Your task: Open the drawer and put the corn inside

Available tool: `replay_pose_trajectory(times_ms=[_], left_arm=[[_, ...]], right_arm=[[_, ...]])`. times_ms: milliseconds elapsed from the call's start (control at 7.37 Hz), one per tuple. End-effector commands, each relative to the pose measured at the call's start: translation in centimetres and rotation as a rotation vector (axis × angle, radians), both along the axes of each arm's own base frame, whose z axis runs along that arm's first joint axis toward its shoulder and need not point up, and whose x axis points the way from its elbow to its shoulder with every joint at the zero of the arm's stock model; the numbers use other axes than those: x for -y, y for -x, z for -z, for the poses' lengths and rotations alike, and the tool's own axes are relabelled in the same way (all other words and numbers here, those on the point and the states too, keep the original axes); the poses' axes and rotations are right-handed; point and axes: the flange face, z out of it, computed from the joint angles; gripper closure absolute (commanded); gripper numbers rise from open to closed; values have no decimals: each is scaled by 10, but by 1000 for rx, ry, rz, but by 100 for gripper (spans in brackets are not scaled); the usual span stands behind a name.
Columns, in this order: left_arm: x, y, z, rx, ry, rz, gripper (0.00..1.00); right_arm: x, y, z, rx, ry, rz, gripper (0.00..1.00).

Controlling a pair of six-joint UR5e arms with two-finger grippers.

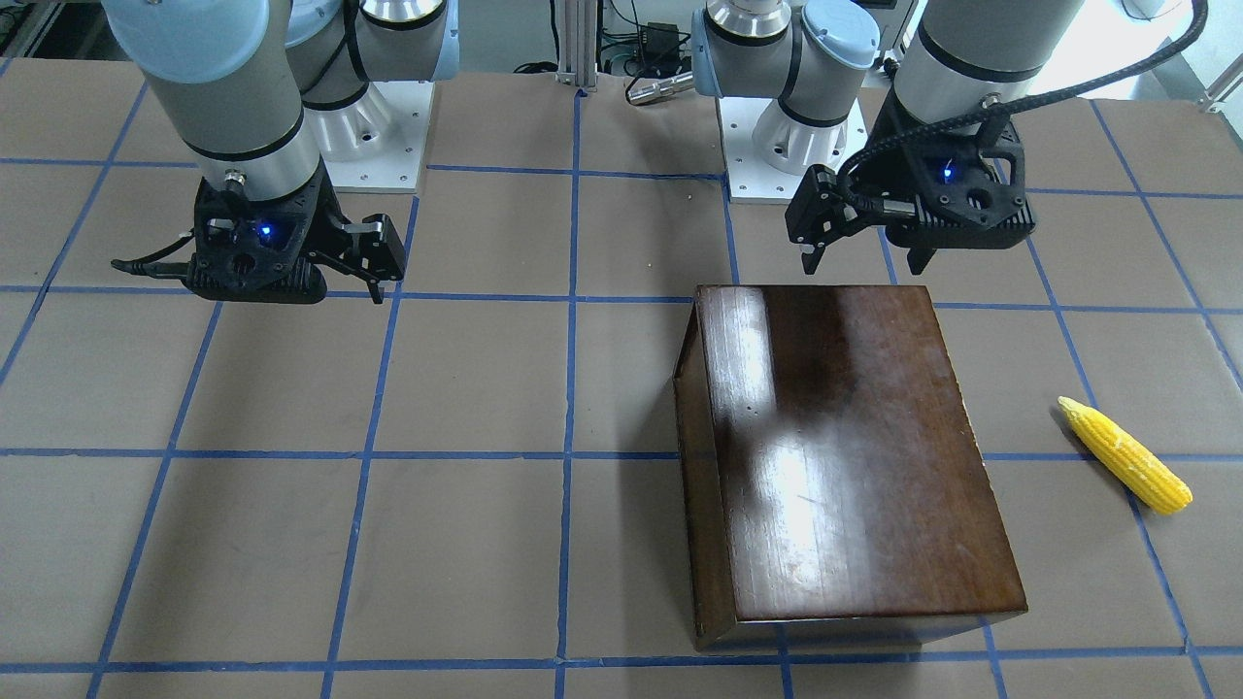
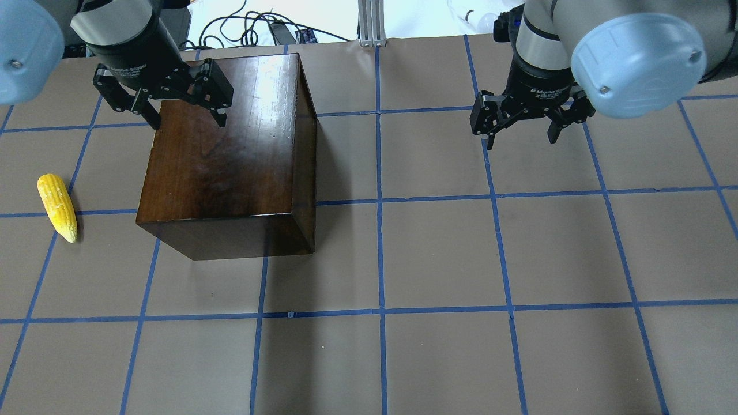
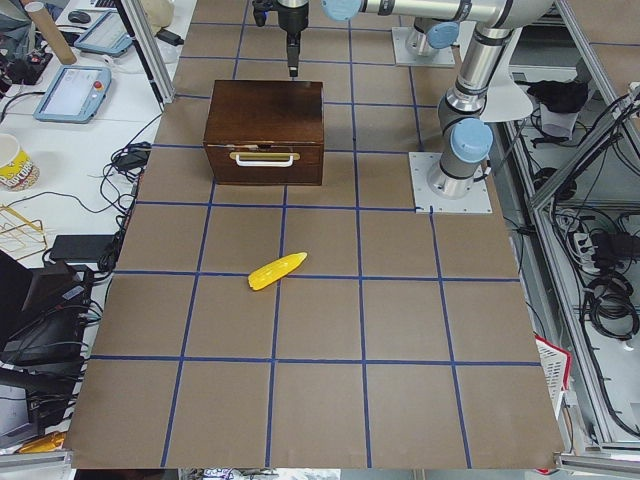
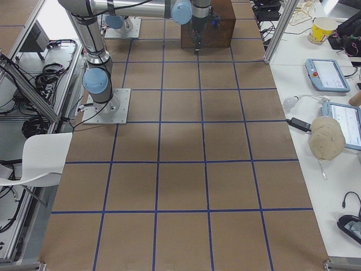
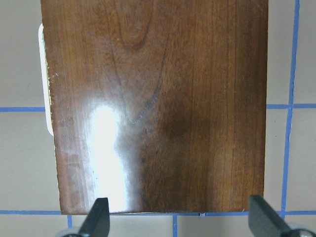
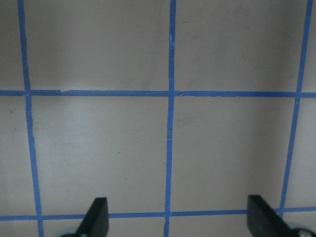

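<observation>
The drawer (image 3: 265,170) is shut, its worn front flush with the dark wooden box (image 2: 230,150) and its pale bar handle (image 3: 265,157) facing the robot's left end of the worktop (image 2: 438,253). The corn (image 2: 57,207) lies on its side on that same side of the box, well apart from it and out in front of the drawer, so nothing of the task looks done yet. The left gripper (image 2: 187,118) hangs over the box top near an edge next to the drawer side, pointing down with its fingers spread wide and holding nothing. It is probably placed there because both handle and corn are within this arm's reach, though it would have to come round to the front to pull. The right gripper (image 2: 522,137) hovers over bare worktop well away from the box, also spread and empty, seemingly parked out of the way. The worktop is brown sheet marked into squares by blue tape; the glossy box top throws back the lamp glare. Around it stand desks with a tablet (image 3: 72,92), a mug (image 3: 12,160), cables and a white chair (image 4: 39,158).
</observation>
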Motion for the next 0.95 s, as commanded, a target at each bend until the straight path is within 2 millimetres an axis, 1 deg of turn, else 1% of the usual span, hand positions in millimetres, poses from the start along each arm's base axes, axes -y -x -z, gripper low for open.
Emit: replay_pose_trajectory(times_ms=[0, 136, 407, 679, 814], left_arm=[[1, -1, 2, -2, -2, -2, 0], [0, 2, 3, -2, -5, 2, 0], [1, 2, 3, -4, -5, 4, 0], [2, -3, 4, -2, -8, -7, 0], [2, -1, 5, -2, -8, -2, 0]], right_arm=[[0, 0, 0, 0, 1, 0, 0], [0, 0, 0, 0, 1, 0, 0], [0, 0, 0, 0, 1, 0, 0], [0, 0, 0, -1, 1, 0, 0], [0, 0, 0, 0, 1, 0, 0]])
